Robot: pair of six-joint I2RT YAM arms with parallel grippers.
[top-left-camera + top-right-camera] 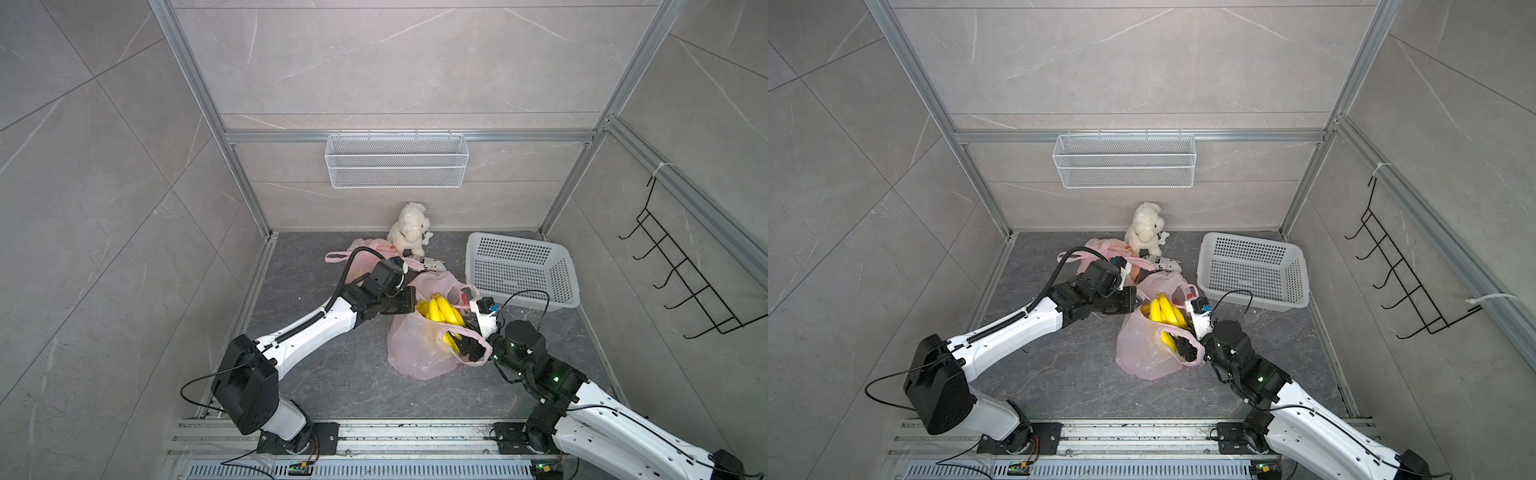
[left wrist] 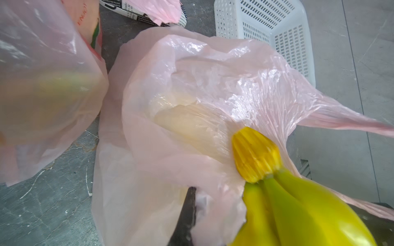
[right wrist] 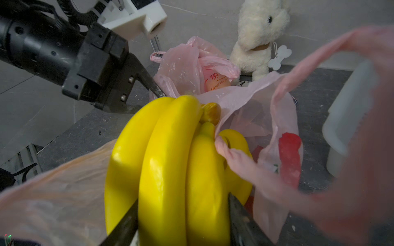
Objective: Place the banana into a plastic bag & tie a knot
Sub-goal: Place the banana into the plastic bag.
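A yellow banana [image 1: 440,311] [image 1: 1165,311] bunch lies in the mouth of a pink plastic bag [image 1: 415,357] [image 1: 1142,361] at mid-floor. Its stalk end sticks out and its lower half shows through the film. My right gripper [image 3: 183,221] [image 1: 467,345] is half open around the banana [image 3: 170,159], one black finger on each side of the bunch. A bag handle [image 1: 478,359] loops around this gripper. My left gripper [image 2: 193,204] [image 1: 413,301] is shut on the bag's rim [image 2: 213,202], beside the stalk [image 2: 255,153], holding the mouth up.
A second pink bag [image 1: 365,253] with goods lies behind the left arm, next to a white plush toy [image 1: 409,228]. A white slotted basket [image 1: 523,270] stands at the back right. A wire shelf [image 1: 397,160] hangs on the back wall and a black hook rack [image 1: 685,282] on the right wall.
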